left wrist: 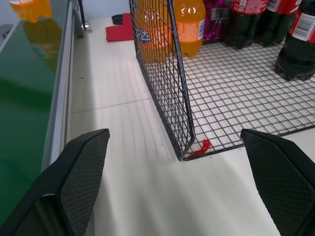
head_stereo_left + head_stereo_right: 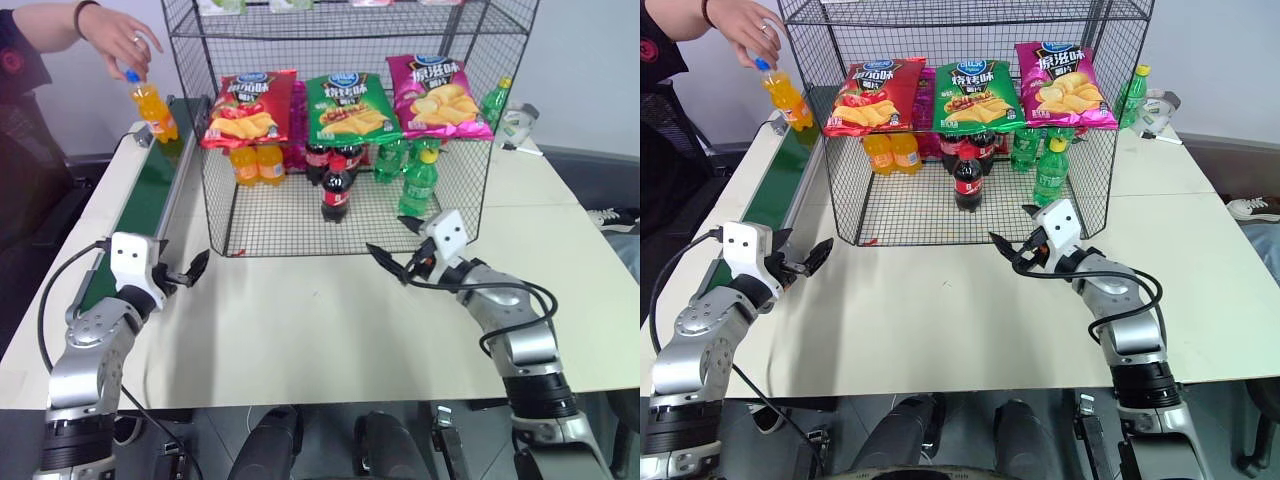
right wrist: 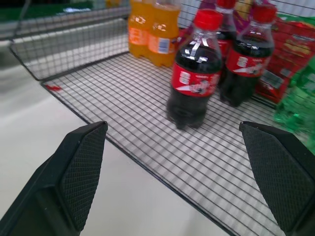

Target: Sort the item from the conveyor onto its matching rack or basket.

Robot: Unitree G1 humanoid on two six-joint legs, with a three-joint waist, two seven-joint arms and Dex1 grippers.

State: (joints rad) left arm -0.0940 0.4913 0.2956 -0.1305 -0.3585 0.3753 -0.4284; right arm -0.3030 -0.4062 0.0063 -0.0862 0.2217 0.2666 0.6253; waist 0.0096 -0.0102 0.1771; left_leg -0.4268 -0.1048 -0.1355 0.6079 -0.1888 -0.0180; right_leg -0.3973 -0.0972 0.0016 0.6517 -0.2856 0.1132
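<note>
White desk (image 2: 330, 320) carries the wire rack (image 2: 340, 130); left of it, a person's hand (image 2: 125, 40) holds the orange bottle (image 2: 152, 108) over the conveyor (image 2: 150, 190)'s far end. Left wrist view: left end effector (image 1: 182, 182) wide, empty, beside the rack's corner. Right wrist view: right end effector (image 3: 182, 172) wide, empty, facing a cola bottle (image 3: 194, 73) inside the rack.

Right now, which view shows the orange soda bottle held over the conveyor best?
The left eye view: the orange soda bottle shows whole, a person's hand on its cap. The right eye view nearly matches; the left wrist view catches just its base.

Orange soda bottle (image 1: 30, 8), cut off.
</note>
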